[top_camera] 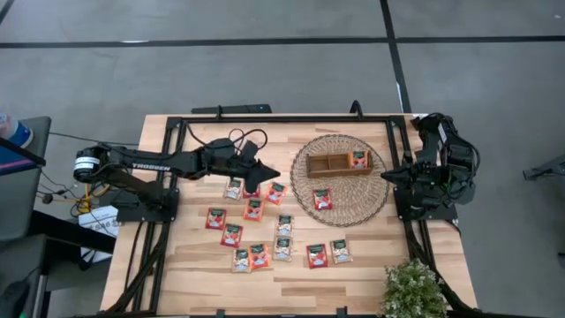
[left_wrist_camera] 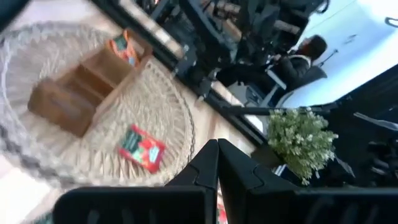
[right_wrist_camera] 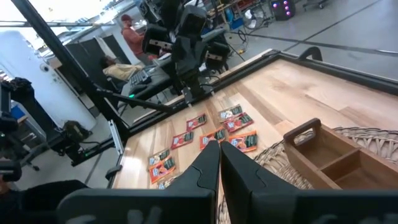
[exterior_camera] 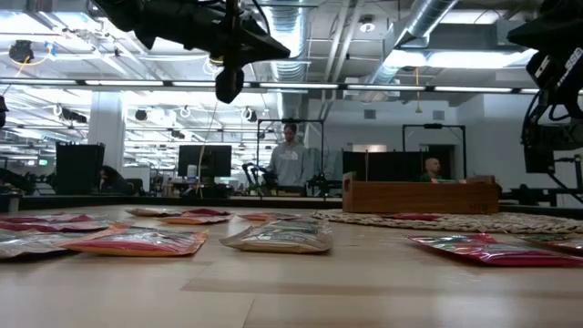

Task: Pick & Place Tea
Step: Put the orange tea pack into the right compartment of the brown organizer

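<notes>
A red flat foil tea sachet (exterior_camera: 141, 240) and a pale green-beige flat sachet (exterior_camera: 278, 237) are seen lying closest in the low view, on the light wooden table (top_camera: 371, 269), with the rest of the loose tea sachets (top_camera: 265, 234) scattered flat just beyond and below the left gripper (top_camera: 272, 174), which is held above the table surface with its dark fingers pressed together and nothing between them. Ahead of that gripper's tips, well apart, the round woven wicker mat (top_camera: 371, 203) is found, carrying the oblong wooden compartment tray (top_camera: 328, 164); one sachet (top_camera: 358, 160) is already stood in the tray's end compartment nearest the right gripper, and one red sachet (top_camera: 322, 200) is left flat on the mat beside the tray. The right gripper (top_camera: 388, 176) is parked at the mat's far edge, likewise clenched and empty. The step in hand is judged to be a fresh pick, most sachets being not yet placed. For the next move, the left fingers would need to be opened, lowered over one sachet's edge among the nearest ones, and closed on that thin packet without a neighbour being caught.
</notes>
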You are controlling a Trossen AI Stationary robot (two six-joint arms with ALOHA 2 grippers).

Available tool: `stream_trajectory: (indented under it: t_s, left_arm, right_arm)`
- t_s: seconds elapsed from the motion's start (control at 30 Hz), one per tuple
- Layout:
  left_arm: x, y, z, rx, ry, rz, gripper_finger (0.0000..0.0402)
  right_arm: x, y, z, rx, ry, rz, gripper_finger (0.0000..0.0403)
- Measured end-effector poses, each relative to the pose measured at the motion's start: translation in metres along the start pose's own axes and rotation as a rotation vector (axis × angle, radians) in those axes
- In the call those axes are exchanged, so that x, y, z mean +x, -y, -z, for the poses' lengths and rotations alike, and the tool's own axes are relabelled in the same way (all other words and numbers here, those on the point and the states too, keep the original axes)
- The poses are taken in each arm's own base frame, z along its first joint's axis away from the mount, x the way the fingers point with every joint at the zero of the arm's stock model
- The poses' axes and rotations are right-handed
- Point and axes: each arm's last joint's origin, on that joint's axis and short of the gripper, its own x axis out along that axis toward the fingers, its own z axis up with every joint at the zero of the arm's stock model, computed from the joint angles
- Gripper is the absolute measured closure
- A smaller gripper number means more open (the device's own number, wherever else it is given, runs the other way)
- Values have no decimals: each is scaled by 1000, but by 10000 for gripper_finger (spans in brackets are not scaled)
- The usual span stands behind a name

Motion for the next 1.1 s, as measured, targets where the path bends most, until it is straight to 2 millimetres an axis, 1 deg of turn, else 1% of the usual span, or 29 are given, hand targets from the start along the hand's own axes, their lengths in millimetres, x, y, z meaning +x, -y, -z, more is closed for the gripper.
stream_trajectory:
  t_s: [0.2,0.33,0.43,0.53,0.6,0.67,0.73,0.8,0.87,1.0,1.1]
  left_arm:
    - [0,2,-7,11,13,8,401]
    - [1,3,-3,37,0,0,401]
    - [1,4,-5,17,19,14,401]
    - [1,5,-7,28,-43,59,401]
    - [2,8,-8,35,-118,19,401]
    - [7,13,-10,41,-189,-72,401]
    - [13,19,-16,64,-235,-170,401]
    - [20,27,-27,86,-233,-228,401]
    - [28,31,-34,85,-251,-273,401]
    - [51,30,-38,16,-301,-326,401]
    - [67,23,-31,-56,-351,-382,401]
  right_arm:
    - [0,0,0,0,-10,-4,397]
    - [0,0,0,-1,-11,-5,397]
    - [0,0,0,-1,-11,-5,397]
    - [0,0,0,-1,-12,-5,397]
    - [0,0,0,-1,-12,-5,397]
    - [0,0,0,-1,-13,-6,397]
    - [0,0,0,-1,-13,-6,397]
    - [0,0,0,-1,-13,-6,397]
    - [0,0,0,-1,-13,-6,397]
    - [0,0,0,-1,-13,-6,397]
    - [0,0,0,-1,-13,-6,397]
